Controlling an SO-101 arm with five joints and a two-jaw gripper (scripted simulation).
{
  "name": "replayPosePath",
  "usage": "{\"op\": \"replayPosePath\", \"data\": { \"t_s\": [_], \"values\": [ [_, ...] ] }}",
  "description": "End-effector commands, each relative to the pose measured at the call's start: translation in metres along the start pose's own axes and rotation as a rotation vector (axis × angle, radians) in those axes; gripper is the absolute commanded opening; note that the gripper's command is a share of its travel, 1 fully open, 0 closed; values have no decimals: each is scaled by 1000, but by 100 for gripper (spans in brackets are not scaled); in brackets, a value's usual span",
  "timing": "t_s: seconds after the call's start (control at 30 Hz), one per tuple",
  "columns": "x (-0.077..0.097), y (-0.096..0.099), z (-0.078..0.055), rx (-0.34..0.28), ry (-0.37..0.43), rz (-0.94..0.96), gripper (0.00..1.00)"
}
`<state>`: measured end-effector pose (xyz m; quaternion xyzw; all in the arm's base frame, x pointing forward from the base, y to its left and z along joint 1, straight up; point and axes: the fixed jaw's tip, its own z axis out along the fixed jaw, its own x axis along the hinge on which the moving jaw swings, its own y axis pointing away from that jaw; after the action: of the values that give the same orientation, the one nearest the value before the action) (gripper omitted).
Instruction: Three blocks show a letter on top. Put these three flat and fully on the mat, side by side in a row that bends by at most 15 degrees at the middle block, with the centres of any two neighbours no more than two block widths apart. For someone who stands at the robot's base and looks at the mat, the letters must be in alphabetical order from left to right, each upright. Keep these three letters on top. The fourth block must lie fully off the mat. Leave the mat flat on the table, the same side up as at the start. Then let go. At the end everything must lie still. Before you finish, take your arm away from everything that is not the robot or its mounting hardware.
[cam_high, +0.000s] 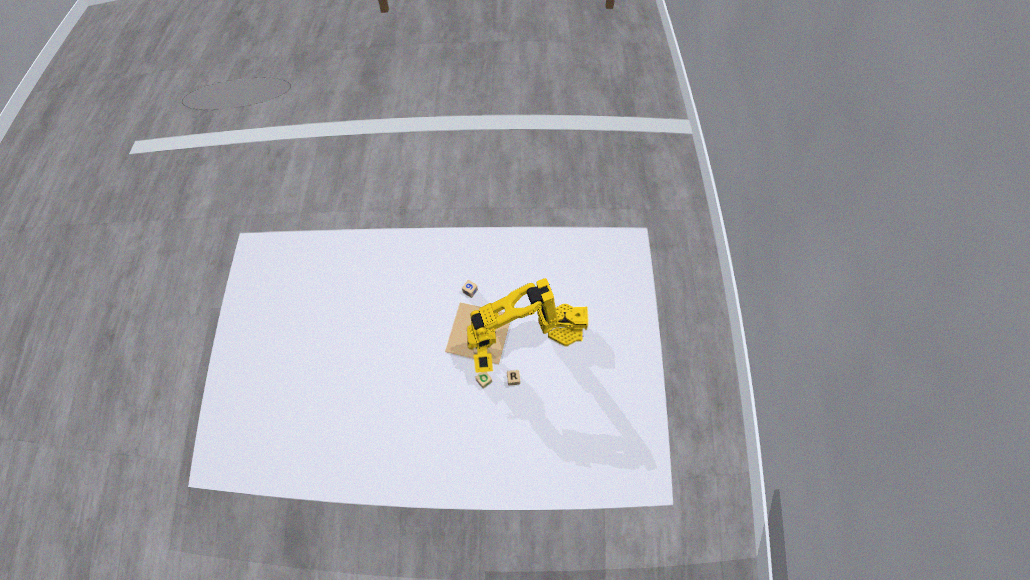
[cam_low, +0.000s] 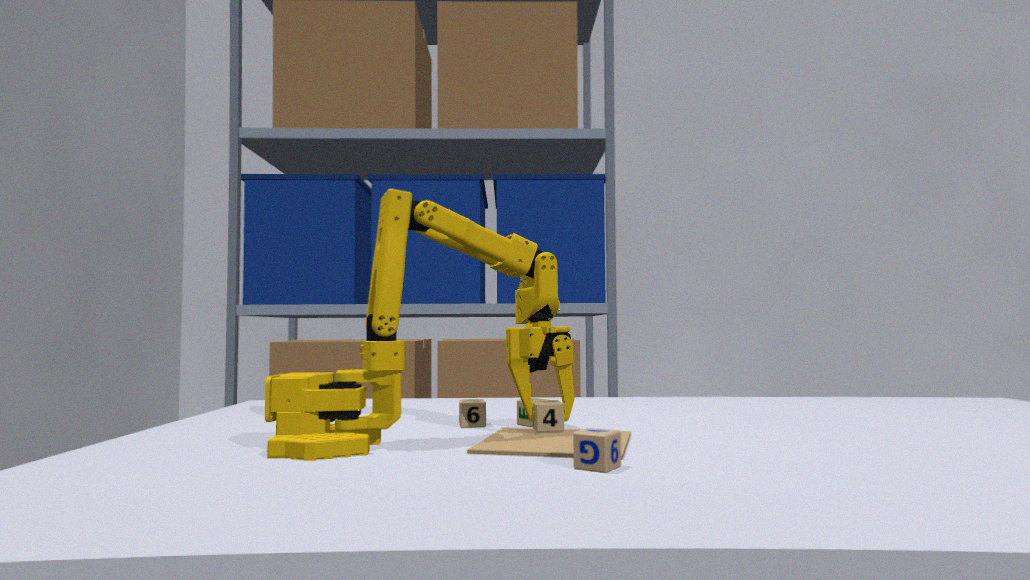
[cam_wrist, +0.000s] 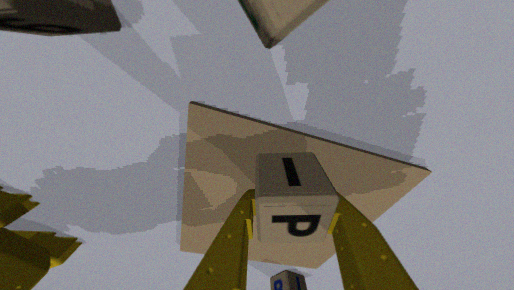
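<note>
My gripper (cam_low: 549, 418) (cam_wrist: 293, 219) is shut on the P block (cam_low: 549, 416) (cam_wrist: 295, 230), which shows P on top. It holds the block level at the tan mat (cam_high: 459, 338) (cam_low: 504, 443) (cam_wrist: 215, 150); I cannot tell whether they touch. The R block (cam_high: 513, 377) (cam_low: 472, 415) (cam_wrist: 55, 15) is on the table off the mat. The green-marked block (cam_high: 483, 379) (cam_low: 524, 412) (cam_wrist: 282, 20) stands beside it, turned; its top letter is unclear. The blue-marked block (cam_high: 469, 288) (cam_low: 596, 451) (cam_wrist: 287, 281) is off the mat's opposite side, a 6 or 9 on top.
The arm's base (cam_high: 567, 324) (cam_low: 317, 446) stands on the white table (cam_high: 324, 360) (cam_low: 792, 489), to the right of the mat in the top view. The arm reaches over the mat. A shelf (cam_low: 425, 309) with boxes stands behind the table.
</note>
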<state>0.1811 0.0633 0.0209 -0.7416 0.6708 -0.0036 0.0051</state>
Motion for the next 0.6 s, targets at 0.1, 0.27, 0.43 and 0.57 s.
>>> {"op": "replayPosePath", "data": {
  "t_s": [0.1,0.27,0.43,0.57],
  "values": [
    [-3,-18,-18,123,-30,2,17],
    [-3,-18,-18,123,-30,2,20],
    [-3,-18,-18,123,-30,2,24],
    [-3,-18,-18,123,-30,2,26]
  ]
}}
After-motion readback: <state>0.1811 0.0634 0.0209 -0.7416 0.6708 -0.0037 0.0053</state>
